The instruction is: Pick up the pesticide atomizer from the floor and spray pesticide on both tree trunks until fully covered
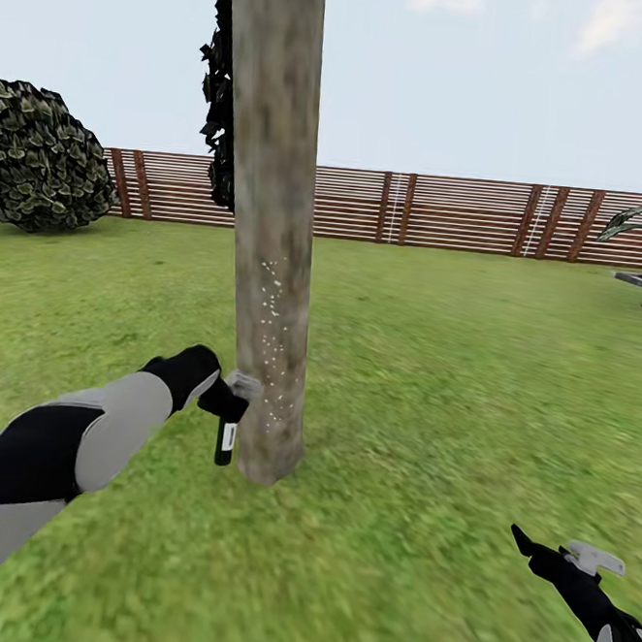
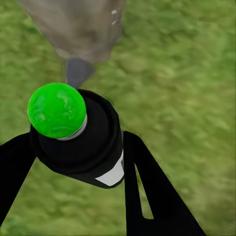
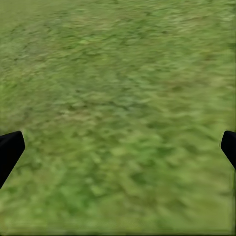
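The pickup is done: the pesticide atomizer (image 1: 226, 428) is off the floor (image 1: 391, 522) and is being held low against the foot of the tree trunk (image 1: 268, 238) by the left gripper (image 1: 219, 398). In the left wrist view the black fingers (image 2: 147, 187) are pinching the dark bottle's body from both sides, with its white label and a bright green cap showing and the nozzle facing the trunk base just ahead.

Nearest the camera, the right gripper (image 1: 559, 553) is hanging idle over the grass at the lower right, well apart from the trunk. Its fingers (image 3: 10, 150) are sitting at opposite edges of the right wrist view, spread wide with nothing but lawn between them.

Spraying appears to be under way. A scatter of pale specks is showing on the lower and middle trunk above the bottle, though at this resolution it is hard to say how dense that coating is. By my reading the trunk is only partly covered; the upper part looks bare.

Farther back, the wooden fence (image 1: 467, 214) is closing off the garden, with a round bush (image 1: 43, 156) at the left. A second tree with a trunk of this kind would be left to spray.
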Robot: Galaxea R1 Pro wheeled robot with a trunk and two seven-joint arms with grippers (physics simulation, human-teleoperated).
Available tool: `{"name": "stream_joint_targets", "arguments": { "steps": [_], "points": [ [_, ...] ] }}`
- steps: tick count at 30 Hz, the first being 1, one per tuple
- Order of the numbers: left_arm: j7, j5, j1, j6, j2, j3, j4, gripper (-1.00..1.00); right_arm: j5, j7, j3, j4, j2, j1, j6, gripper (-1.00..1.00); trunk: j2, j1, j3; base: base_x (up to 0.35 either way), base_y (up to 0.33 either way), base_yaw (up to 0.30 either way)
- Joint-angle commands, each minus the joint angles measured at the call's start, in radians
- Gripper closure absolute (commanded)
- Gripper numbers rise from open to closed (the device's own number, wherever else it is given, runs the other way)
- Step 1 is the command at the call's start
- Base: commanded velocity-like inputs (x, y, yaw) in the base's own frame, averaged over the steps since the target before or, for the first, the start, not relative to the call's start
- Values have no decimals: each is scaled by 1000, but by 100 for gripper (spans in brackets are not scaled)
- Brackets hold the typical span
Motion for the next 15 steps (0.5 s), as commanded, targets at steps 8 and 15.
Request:
{"name": "stream_joint_targets", "arguments": {
  "steps": [8,15],
  "points": [
    [173,16,104,-147,-4,7,1,100,99,-3,0,3,0,0,0,-100,0,0,0,0,0,0],
    [185,107,122,-159,-6,7,3,100,100,-1,0,3,4,0,0,-100,0,0,0,0,0,73]
  ]
}}
